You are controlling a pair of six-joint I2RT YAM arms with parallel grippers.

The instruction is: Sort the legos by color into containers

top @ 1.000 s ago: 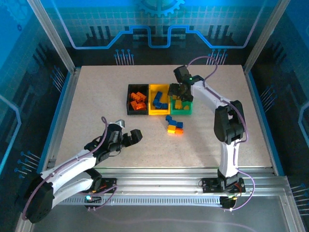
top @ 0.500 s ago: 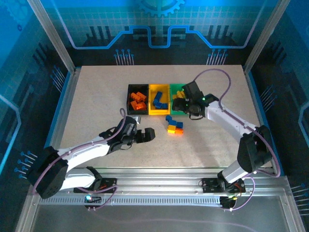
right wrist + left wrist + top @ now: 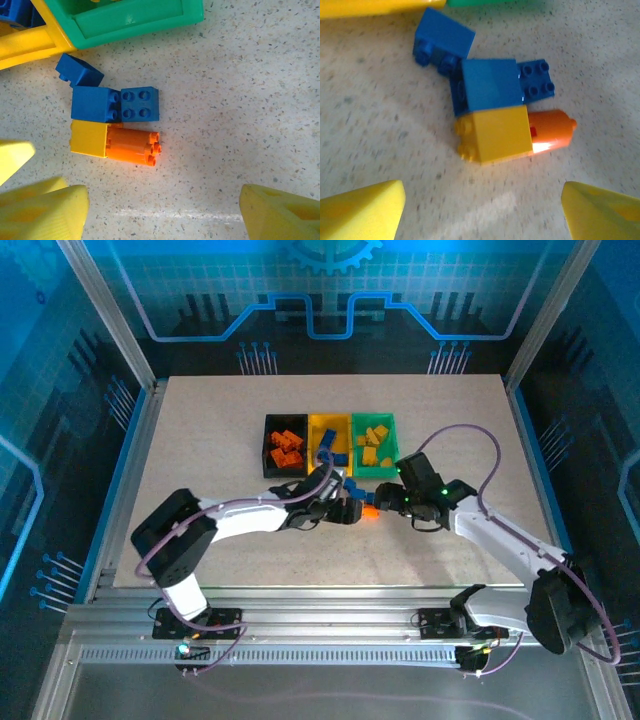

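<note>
Loose legos (image 3: pixel 107 117): three blue bricks, one yellow brick (image 3: pixel 89 138) and one orange brick (image 3: pixel 132 146) are shown touching in a cluster on the table (image 3: pixel 200 440), just in front of the yellow bin (image 3: pixel 329 422) and the green bin (image 3: pixel 375 472).
Sorted legos: orange pieces are held in the black bin (image 3: pixel 268 450), blue in the yellow bin, yellow in the green bin.
Left gripper (image 3: pixel 482 212): fingers are spread with nothing grasped, just left of the cluster.
Right gripper (image 3: pixel 162 212): fingers are spread with nothing grasped, just right of the cluster.
</note>
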